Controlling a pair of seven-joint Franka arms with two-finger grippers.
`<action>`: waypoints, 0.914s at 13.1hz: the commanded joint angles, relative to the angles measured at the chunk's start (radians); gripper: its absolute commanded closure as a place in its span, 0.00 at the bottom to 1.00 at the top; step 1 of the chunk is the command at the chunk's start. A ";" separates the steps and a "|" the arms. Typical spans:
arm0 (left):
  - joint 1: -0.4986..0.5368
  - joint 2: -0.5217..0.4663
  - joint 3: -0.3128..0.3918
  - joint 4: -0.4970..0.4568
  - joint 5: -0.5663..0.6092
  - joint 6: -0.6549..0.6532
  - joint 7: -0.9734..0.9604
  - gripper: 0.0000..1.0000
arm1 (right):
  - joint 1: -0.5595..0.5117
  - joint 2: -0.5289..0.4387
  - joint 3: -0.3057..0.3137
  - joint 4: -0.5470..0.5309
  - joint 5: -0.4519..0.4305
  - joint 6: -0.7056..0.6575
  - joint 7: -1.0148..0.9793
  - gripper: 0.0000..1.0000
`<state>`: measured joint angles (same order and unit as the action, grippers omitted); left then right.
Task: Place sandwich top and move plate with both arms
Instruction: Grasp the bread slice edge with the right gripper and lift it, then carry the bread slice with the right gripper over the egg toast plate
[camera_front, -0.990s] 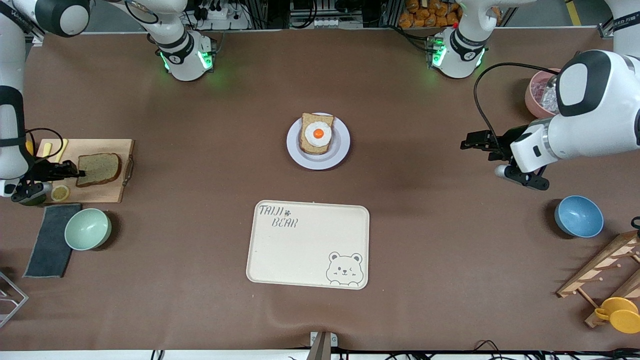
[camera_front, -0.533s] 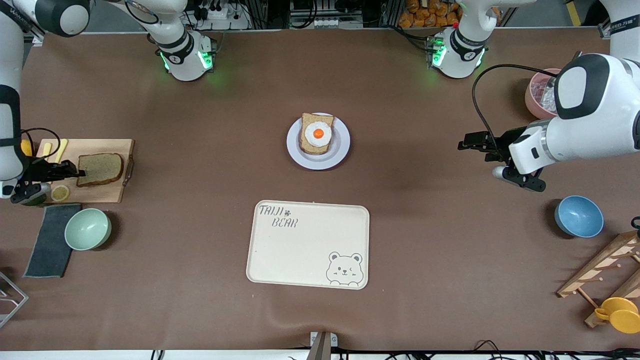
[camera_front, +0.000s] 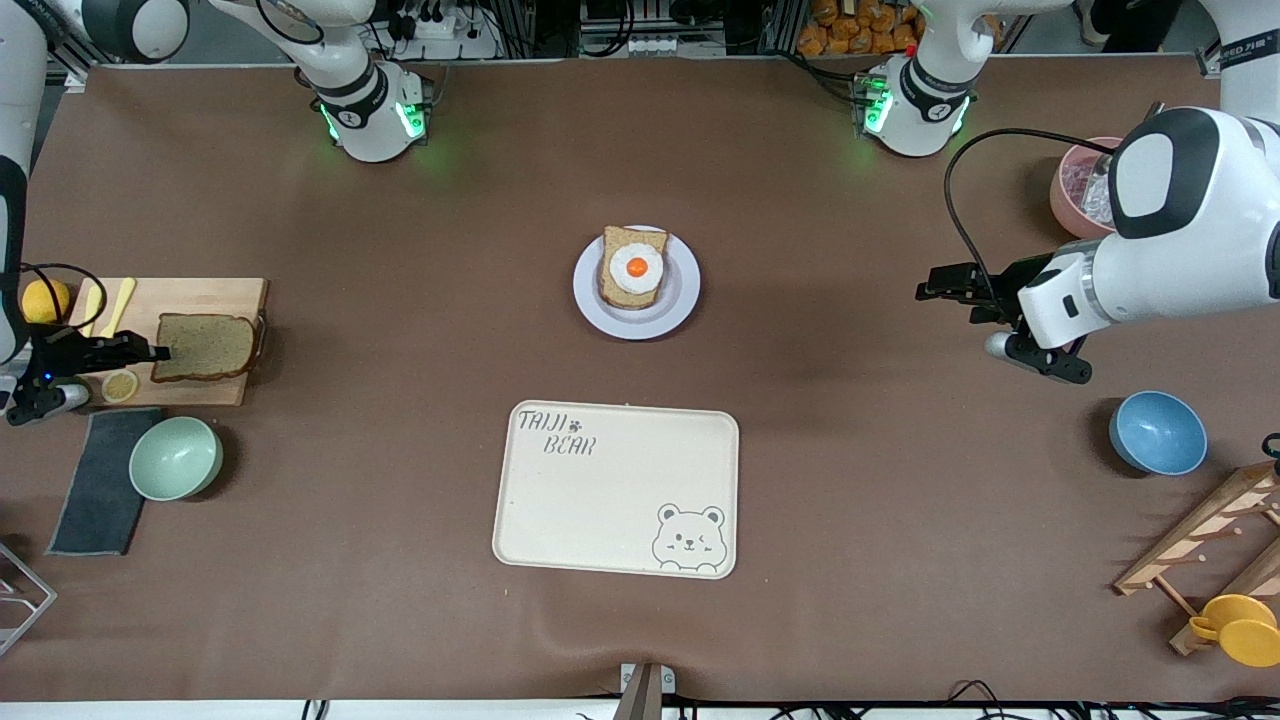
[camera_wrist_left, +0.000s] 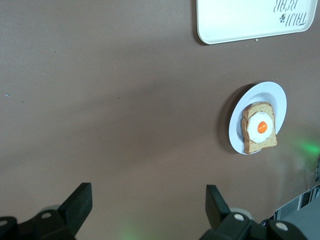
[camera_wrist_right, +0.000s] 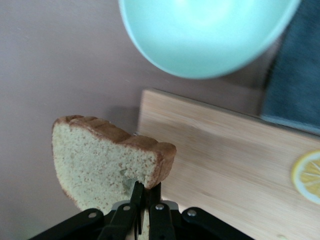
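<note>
Front view: since the earlier frame the right claw (camera_front: 160, 352) had drawn toward the right arm's end of the desk (camera_front: 400, 500), uncovering a lemon (camera_front: 44, 300), and the sandwich top (camera_front: 205, 347) had shifted so that its rounded end now overhung the board's (camera_front: 190, 298) edge. The left arm had barely moved.

Count: two arms, two claws, two bread slices, one plate (camera_front: 684, 300), one tray (camera_front: 610, 500), one board, and three bowls: green (camera_front: 175, 458), blue (camera_front: 1157, 432) and pink (camera_front: 1068, 195).

The sandwich top was clamped by its flat edge in the right claw, whose fingers (camera_wrist_right: 156, 200) pinched together on the crust; the right wrist view showed the slice raised above the board. Its long axis ran along the desk's length, rounded top pointing toward the plate.

The plate stood mid-desk, farther from the camera than the tray, bearing the egg slice (camera_front: 633, 268), whose long axis ran toward the camera.

The left claw (camera_front: 925, 285) waited over bare desk near the pink bowl, fingers (camera_wrist_left: 80, 202) spread apart, nothing between them.
</note>
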<state>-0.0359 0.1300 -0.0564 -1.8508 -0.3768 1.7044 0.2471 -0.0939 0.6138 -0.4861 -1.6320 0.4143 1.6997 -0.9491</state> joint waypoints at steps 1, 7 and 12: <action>0.010 -0.003 -0.003 -0.002 -0.024 0.006 0.024 0.00 | 0.026 -0.048 0.050 -0.015 0.000 -0.043 0.148 1.00; 0.011 -0.001 -0.003 -0.004 -0.024 0.006 0.027 0.00 | 0.028 -0.138 0.262 -0.017 -0.048 -0.042 0.470 1.00; 0.044 0.014 -0.005 -0.007 -0.027 0.001 0.116 0.00 | 0.023 -0.199 0.510 -0.018 -0.153 -0.040 0.810 1.00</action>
<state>-0.0168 0.1394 -0.0559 -1.8533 -0.3769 1.7045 0.3169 -0.0542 0.4654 -0.0726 -1.6309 0.3094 1.6661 -0.2780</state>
